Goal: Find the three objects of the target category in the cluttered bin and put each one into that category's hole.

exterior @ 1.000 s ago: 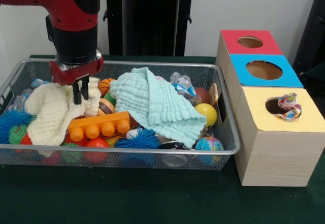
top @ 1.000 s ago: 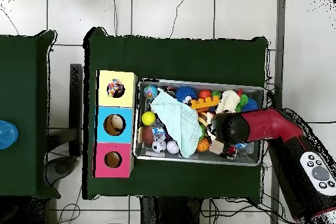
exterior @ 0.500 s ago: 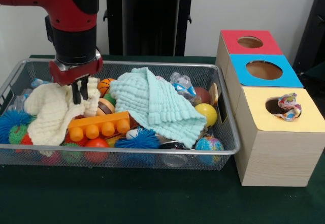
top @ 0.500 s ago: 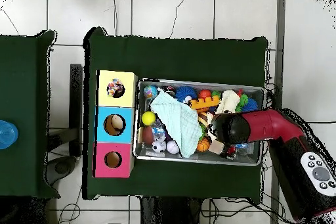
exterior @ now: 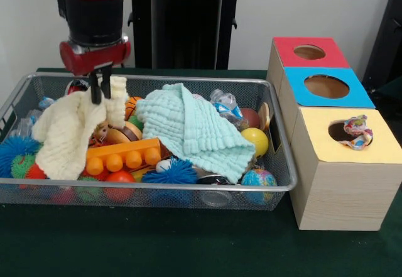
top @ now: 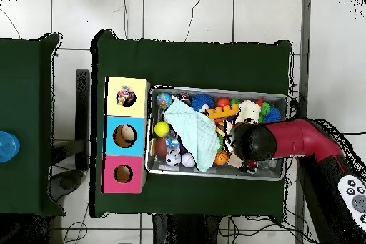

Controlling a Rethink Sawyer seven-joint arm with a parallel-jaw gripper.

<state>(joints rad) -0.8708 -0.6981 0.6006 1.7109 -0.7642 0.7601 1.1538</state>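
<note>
Cream cloth point(exterior: 68, 131) is pinched at its top edge by the gripper point(exterior: 100, 87), whose fingers are closed on a raised fold while the rest of the fabric drapes down over the toys at the bin's nine o'clock end in the front view. Wire bin point(exterior: 188, 192) is seen on the green table point(exterior: 157, 245), and a mint cloth point(exterior: 188, 129) is spread across its middle, just beside the cream one at three o'clock of it. An orange block point(exterior: 122, 156) lies below both cloths, touching the cream cloth's lower hem. At three o'clock of the bin, a row of three boxes is set: the yellow box point(exterior: 348, 170) has a crumpled patterned cloth point(exterior: 357, 131) sitting in its hole, with the blue box point(exterior: 326, 85) and red box point(exterior: 309, 52) behind it.
</note>
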